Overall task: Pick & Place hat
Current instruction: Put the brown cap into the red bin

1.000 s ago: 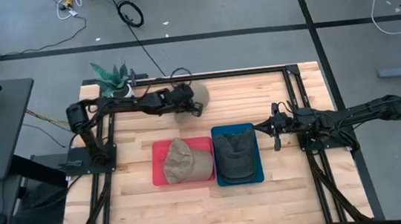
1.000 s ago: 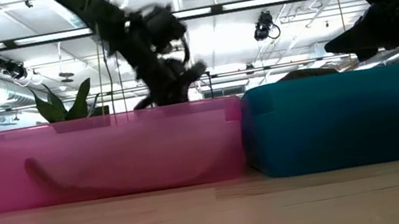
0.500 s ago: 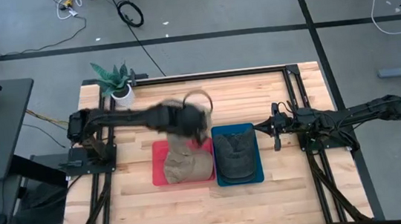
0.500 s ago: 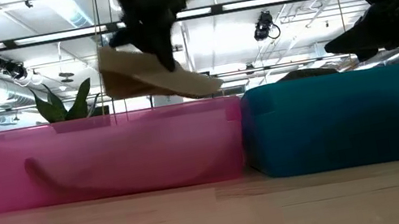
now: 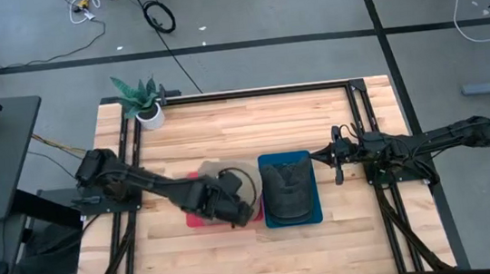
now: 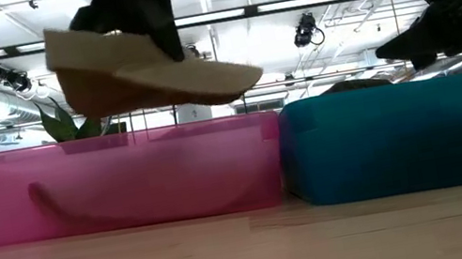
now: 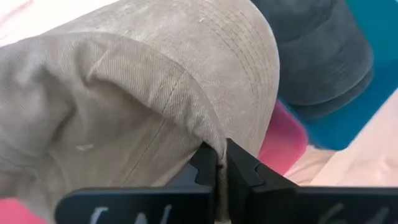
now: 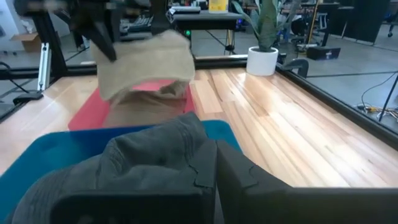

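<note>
A tan hat (image 6: 153, 67) hangs from my left gripper (image 7: 222, 163), which is shut on it above the pink bin (image 6: 117, 183). The high view shows that gripper (image 5: 226, 198) over the pink bin (image 5: 195, 221), hiding most of what is inside. Another tan hat (image 8: 149, 104) lies in the pink bin under the held one (image 8: 146, 62). A dark grey hat (image 5: 287, 190) rests in the blue bin (image 5: 312, 214). My right gripper (image 5: 337, 159) waits, shut, just right of the blue bin, touching nothing. My left gripper pinches the tan hat's crown at its lower edge (image 7: 214, 140) between the two fingers (image 7: 204, 167), where the cloth bunches into a fold. It comes from above, slanting down. The hat is lifted clear and hangs tilted below the gripper, brim (image 6: 236, 76) toward the blue bin.
A potted plant (image 5: 143, 107) stands at the table's far left corner. Bare wood (image 5: 280, 124) lies beyond the bins and along the near edge (image 5: 239, 256). A dark metal frame (image 5: 356, 107) borders the table.
My left gripper has carried the tan hat from the far middle of the table toward the near edge, lifting it off the wood. The hat now hangs over the pink bin. The right arm kept still.
</note>
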Motion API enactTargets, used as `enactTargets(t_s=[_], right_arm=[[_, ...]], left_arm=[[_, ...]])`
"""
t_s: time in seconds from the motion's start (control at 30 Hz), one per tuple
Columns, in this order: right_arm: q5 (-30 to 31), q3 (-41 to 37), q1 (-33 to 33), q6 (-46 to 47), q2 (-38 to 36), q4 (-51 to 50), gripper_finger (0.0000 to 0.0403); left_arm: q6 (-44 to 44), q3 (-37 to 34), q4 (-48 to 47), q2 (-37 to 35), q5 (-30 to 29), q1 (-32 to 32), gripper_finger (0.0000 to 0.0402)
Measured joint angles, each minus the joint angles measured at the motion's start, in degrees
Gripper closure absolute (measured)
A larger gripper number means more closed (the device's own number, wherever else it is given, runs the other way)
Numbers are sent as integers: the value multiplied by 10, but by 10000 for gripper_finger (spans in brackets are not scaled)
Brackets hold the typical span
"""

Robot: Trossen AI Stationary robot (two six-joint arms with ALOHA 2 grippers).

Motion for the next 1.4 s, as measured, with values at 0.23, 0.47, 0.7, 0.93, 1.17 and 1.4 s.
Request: enactTargets(t_s=[0.23, 0.47, 0.7, 0.93, 1.17, 1.4], right_arm=[[0, 0, 0, 0, 0, 44, 390], [0, 0, 0, 0, 0, 96, 390], [0, 0, 0, 0, 0, 97, 390], [0, 0, 0, 0, 1, 97, 390], [0, 0, 0, 0, 1, 96, 390], [0, 0, 0, 0, 1, 96, 390]], left_arm=[[-35, -82, 117, 0, 13, -18, 386], [-62, -207, 241, -3, 30, -10, 392], [-47, -284, 338, -5, 30, -11, 377], [22, -285, 335, -3, 28, -8, 374], [69, -274, 355, -4, 48, -1, 367], [128, -219, 341, 0, 67, 1, 307]])
